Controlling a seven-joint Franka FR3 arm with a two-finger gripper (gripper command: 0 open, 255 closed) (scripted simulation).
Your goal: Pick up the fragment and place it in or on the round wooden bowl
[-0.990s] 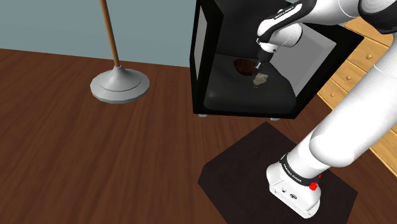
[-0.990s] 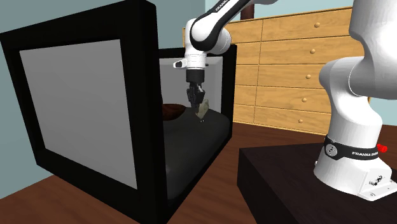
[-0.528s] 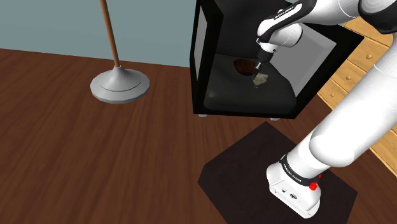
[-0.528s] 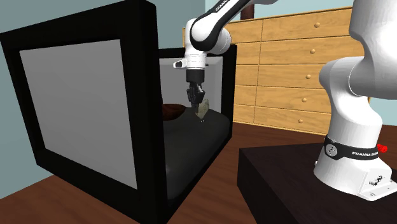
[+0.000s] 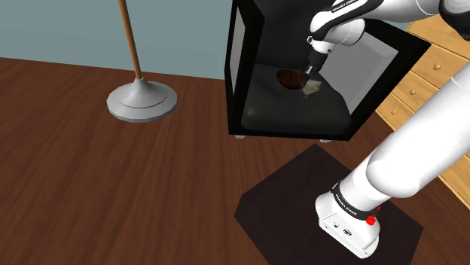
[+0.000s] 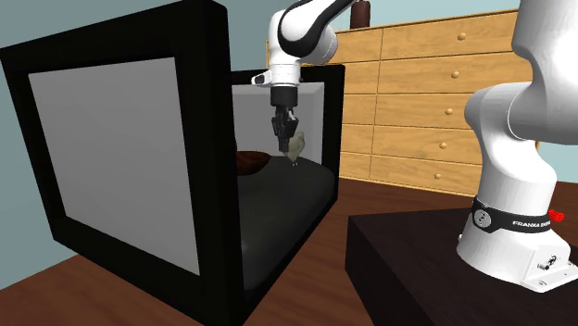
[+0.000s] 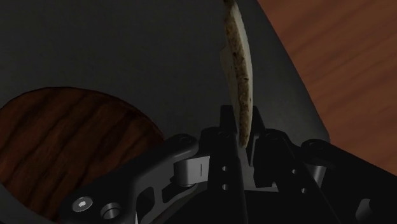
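Observation:
My black gripper [image 7: 242, 130] is shut on a thin pale stone-like fragment [image 7: 238, 70], which stands edge-on between the fingers. In the shoulder view the gripper [image 5: 309, 81] holds the fragment [image 5: 312, 87] just above the dark seat of a black armchair. A round dark wooden bowl [image 5: 288, 77] sits on that seat, close beside the gripper toward the shoulder view's left. The second exterior view has the fragment [image 6: 295, 147] hanging from the gripper [image 6: 285, 144], with the bowl [image 6: 248, 162] to the left, partly hidden by the armchair's side. The bowl [image 7: 63, 146] looks empty.
The armchair's arms and back close in around the gripper. A wooden chest of drawers [image 6: 417, 102] stands behind it. A floor lamp's grey base [image 5: 141, 100] rests on the wooden floor. My stand [image 5: 301, 203] is a dark box.
The gripper has risen a little with the fragment in it, lifting it off the armchair's seat. The bowl has stayed in place.

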